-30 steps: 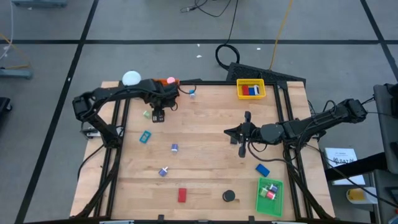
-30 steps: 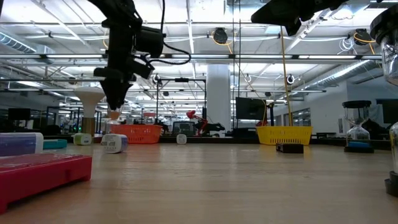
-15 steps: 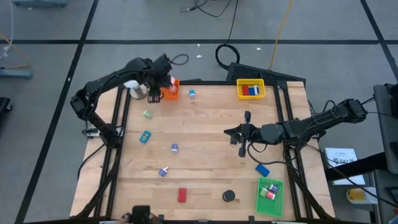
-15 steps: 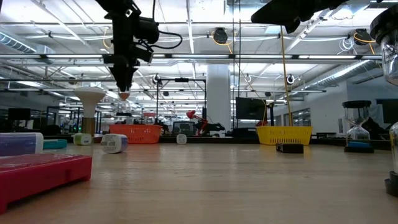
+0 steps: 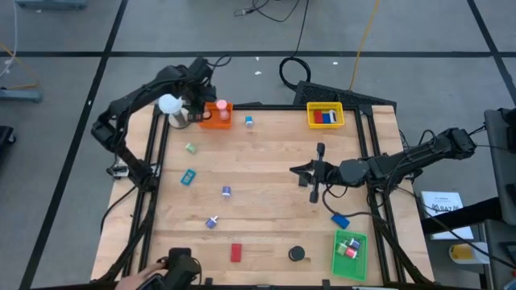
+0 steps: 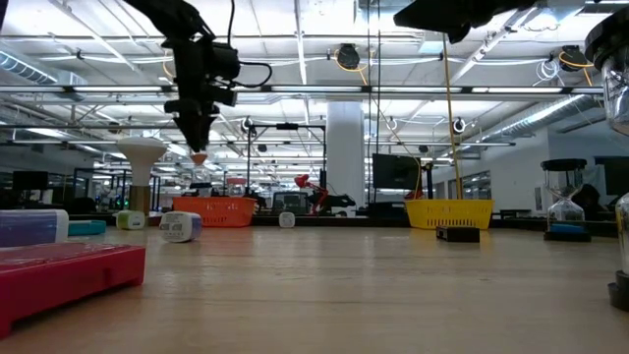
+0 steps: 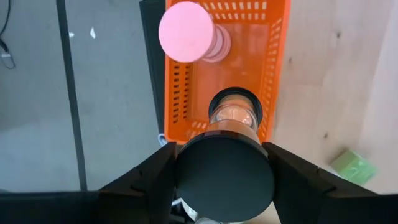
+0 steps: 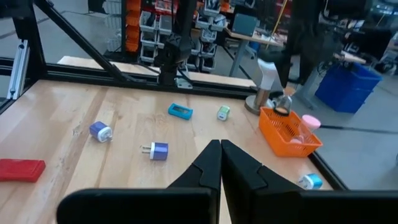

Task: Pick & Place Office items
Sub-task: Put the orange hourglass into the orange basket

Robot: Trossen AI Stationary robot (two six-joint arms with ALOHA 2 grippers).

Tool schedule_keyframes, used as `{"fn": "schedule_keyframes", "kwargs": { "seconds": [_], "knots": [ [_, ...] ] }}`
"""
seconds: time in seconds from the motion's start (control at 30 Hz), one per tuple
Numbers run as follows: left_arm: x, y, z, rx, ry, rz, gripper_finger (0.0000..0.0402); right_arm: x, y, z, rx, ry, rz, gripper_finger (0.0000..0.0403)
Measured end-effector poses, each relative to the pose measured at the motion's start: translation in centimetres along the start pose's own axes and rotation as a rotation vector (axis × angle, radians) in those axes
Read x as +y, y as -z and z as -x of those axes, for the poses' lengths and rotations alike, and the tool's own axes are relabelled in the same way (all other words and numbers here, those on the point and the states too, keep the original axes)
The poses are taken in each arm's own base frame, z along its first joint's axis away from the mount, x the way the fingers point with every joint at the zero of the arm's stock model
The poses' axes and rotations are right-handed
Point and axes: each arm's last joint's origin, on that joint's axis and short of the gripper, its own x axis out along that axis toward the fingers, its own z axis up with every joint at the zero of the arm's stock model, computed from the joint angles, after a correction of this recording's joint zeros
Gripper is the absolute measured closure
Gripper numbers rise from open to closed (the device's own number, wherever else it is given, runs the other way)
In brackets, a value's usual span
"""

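The left pincer (image 7: 222, 163) pinches a black-capped piece (image 7: 225, 177), seemingly a small hourglass, its glass bulb pointing down at the orange tray (image 7: 177, 93). If the fingers let go from this height, the piece could bounce off the pink round piece (image 7: 186, 23) already inside, or tip over the near wall onto the table (image 7: 329, 74). The held piece sits between the fingers, hanging above the tray's near half and apart from it. The right pincer (image 5: 314, 173), pressed together, waits over the table's right middle.
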Motion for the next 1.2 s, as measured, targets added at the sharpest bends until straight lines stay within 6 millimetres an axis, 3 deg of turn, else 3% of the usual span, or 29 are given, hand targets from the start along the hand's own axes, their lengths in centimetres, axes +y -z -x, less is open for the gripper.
{"fn": "schedule_keyframes", "kwargs": {
  "seconds": [0.4, 1.2],
  "knots": [
    [0.9, -1.3, -4.7, 0.087, 0.004, -0.053, 0.0191, 0.0, -0.1, 0.0, -0.007, 0.001, 0.014, 0.0399],
    [1.6, -1.9, -6.7, 0.056, -0.010, -0.087, 0.0191, 0.0, -0.1, 0.0, -0.007, 0.001, 0.032, 0.0399]
  ]
}}
